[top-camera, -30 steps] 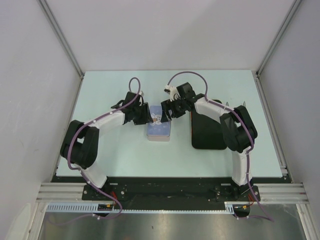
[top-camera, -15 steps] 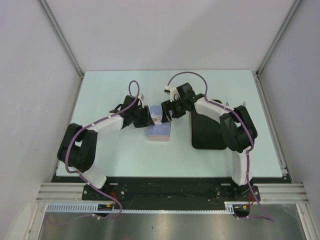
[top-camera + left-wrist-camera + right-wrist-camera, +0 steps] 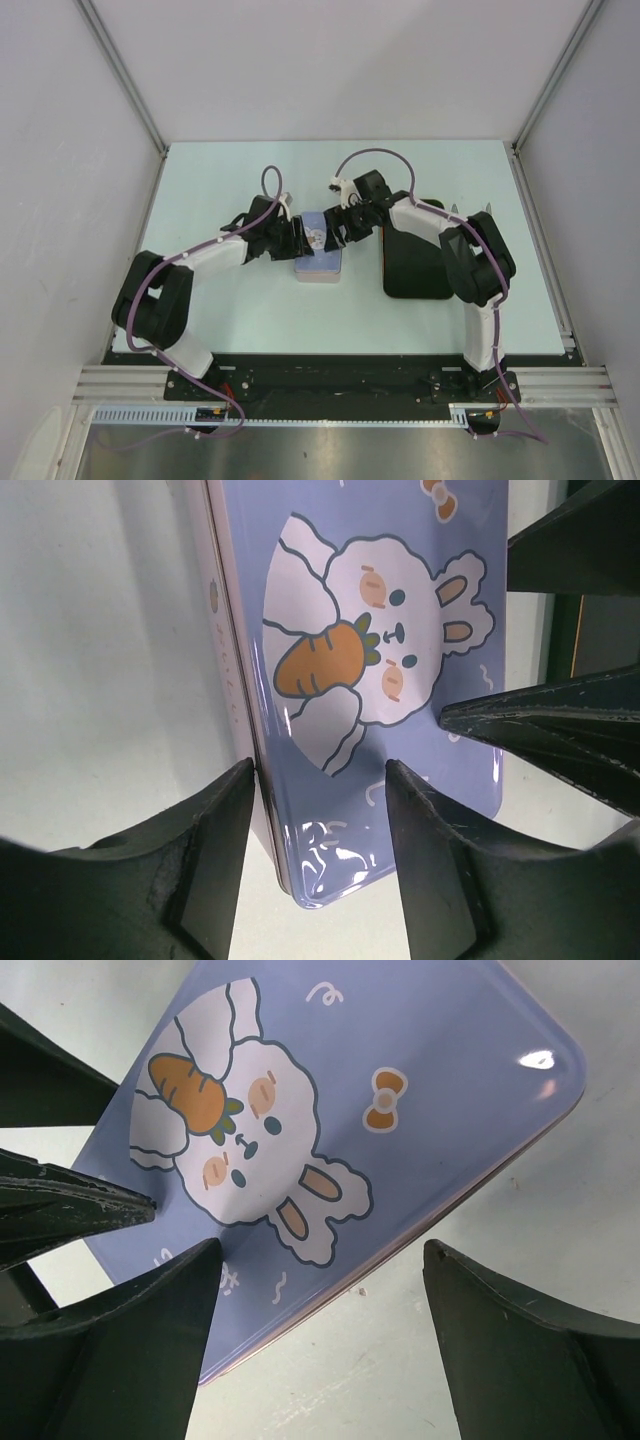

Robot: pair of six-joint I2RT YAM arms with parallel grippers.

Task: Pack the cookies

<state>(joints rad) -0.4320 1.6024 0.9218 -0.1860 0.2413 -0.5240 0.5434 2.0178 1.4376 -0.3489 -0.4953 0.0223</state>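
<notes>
Cookies hidden. Lidded tin (image 3: 319,255) lies flat just left of the mat (image 3: 415,265), long axis pointing away from the bases. Left pincer (image 3: 318,775) and right pincer (image 3: 320,1250), both released, straddle its edges.

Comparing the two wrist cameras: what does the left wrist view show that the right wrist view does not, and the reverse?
Left wrist only: the side wall of the lavender rectangular metal tin, with small print. Right wrist only: the whole orange bow printed on the lid, and the rounded corner beyond it. Both: the white rabbit holding an orange carrot, plus the left gripper and right gripper, both open.
</notes>
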